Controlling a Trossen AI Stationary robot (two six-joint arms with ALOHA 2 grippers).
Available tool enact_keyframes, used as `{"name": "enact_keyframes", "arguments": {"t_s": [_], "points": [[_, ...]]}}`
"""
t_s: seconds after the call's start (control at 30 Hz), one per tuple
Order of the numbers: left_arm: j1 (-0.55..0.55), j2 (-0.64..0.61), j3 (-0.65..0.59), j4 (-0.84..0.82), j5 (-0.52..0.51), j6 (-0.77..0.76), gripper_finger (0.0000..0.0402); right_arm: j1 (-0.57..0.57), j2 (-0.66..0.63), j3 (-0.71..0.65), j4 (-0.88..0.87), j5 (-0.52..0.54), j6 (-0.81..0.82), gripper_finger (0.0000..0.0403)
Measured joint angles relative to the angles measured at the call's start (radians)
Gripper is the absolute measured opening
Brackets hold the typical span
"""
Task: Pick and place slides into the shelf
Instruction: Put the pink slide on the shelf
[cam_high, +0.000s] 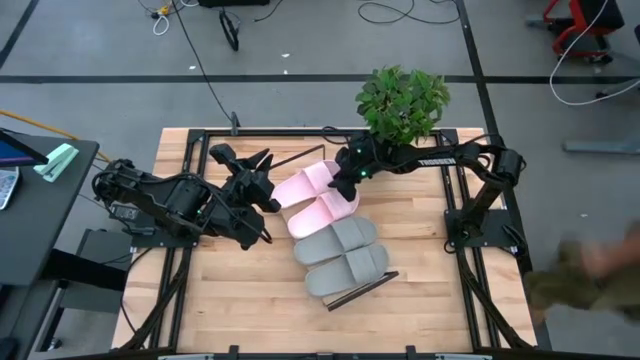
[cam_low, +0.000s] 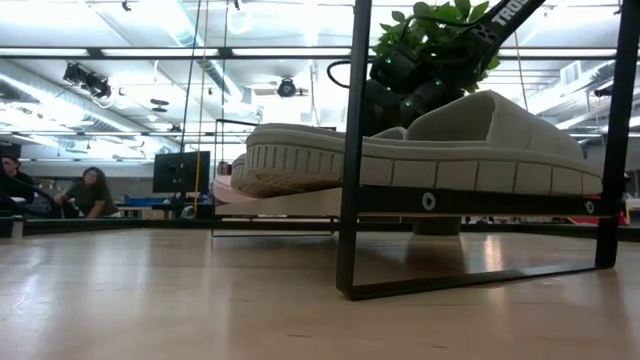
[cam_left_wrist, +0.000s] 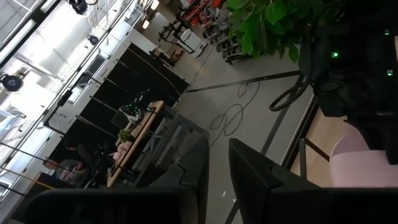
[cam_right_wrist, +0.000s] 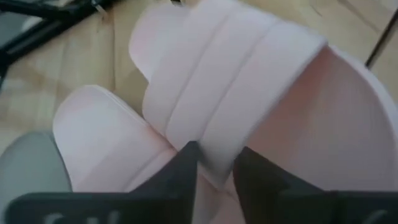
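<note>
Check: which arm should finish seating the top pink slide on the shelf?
Right, I'd say. The right gripper already has its fingers at the strap of that pink slide. The left gripper sits beside the shelf, holding nothing.

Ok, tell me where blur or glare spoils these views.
High view: evenly lit, except a smeared moving shape at the lower right edge. Low view: bright ceiling lights behind leave the near grey soft slide sandal backlit. Right wrist view: the light pink soft slide sandal sits close and soft-edged before the right hand. Left wrist view: skylight glare.
</note>
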Motion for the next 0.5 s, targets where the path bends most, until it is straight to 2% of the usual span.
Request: {"name": "enact_keyframes", "arguments": {"t_s": [0.13,0.27,0.37,0.5], "points": [[0.001,0.0,0.0,0.0,0.0,0.0,0.007,0.018,-0.004,-0.001,-0.007,0.037,-0.029,0.0171],[0.001,0.0,0.0,-0.001,0.0,0.0,0.0075,0.038,-0.029,-0.001,-0.007,0.085,-0.035,0.0216],[0.001,0.0,0.0,-0.002,0.0,0.0,0.0073,0.05,-0.065,-0.001,-0.008,0.135,-0.042,0.023],[0.001,0.0,0.0,-0.004,0.0,0.0,0.0067,0.053,-0.119,0.0,0.008,0.223,-0.057,0.0224]]}}
